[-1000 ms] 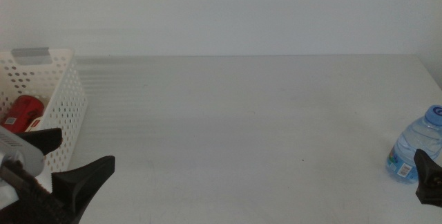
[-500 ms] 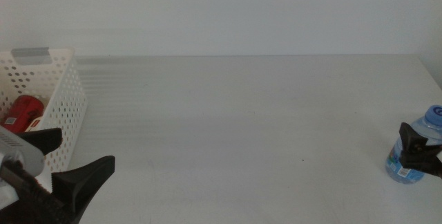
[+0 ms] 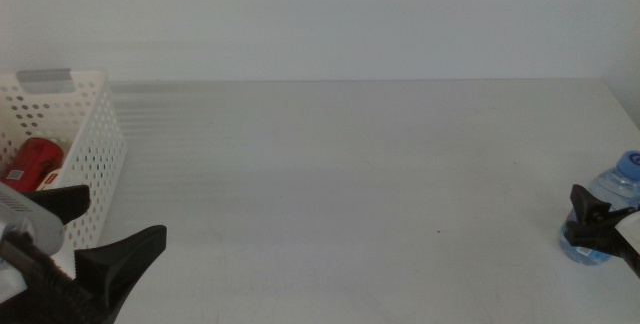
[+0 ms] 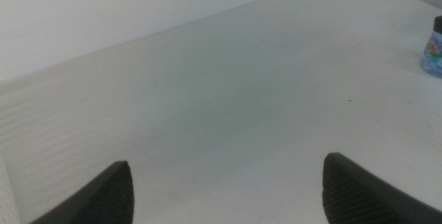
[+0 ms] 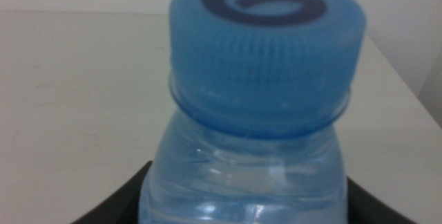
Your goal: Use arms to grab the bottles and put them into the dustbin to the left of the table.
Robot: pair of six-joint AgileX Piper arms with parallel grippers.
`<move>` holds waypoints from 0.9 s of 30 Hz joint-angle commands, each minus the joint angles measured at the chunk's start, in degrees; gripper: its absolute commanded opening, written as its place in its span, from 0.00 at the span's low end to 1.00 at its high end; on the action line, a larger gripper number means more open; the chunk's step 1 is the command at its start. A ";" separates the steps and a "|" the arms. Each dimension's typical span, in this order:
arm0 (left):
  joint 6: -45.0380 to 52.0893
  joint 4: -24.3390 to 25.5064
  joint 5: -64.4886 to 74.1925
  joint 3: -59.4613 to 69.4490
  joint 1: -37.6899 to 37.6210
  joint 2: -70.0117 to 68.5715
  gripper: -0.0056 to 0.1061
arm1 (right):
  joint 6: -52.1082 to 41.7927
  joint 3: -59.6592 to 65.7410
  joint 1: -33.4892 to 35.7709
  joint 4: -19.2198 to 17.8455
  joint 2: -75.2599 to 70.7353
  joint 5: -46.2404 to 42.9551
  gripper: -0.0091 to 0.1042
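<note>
1 red can [image 3: 33, 162] in dustbin [image 3: 95, 134], left edge; left gripper [image 3: 95, 229] spread apart; right gripper [image 3: 597, 226] straddles water bottle [image 3: 608, 204], lower right, grip unclear.

Bright even light, soft faint shadows, slightly hazy frames
</note>
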 commanded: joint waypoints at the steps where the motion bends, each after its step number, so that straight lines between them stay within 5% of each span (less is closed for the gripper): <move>1: -0.78 -0.32 -4.35 -1.61 -0.19 0.15 0.86 | 1.62 -1.56 -0.18 -3.34 -1.44 -4.29 0.09; 5: -0.78 -0.32 -4.35 -1.61 -0.19 0.15 0.86 | 5.18 -4.10 1.76 -10.41 -1.55 -4.08 0.08; 10: -0.78 -0.32 -4.35 -1.61 -0.19 0.15 0.86 | 10.82 -11.69 8.07 -14.69 -1.55 2.36 0.08; 18: -0.78 -0.32 -4.35 -1.61 -0.19 0.15 0.86 | 13.24 -32.30 23.73 -15.68 1.39 20.07 0.08; 27: -0.78 -0.32 -4.35 -1.61 -0.19 0.15 0.86 | 13.83 -55.87 34.14 -18.19 14.82 29.15 0.08</move>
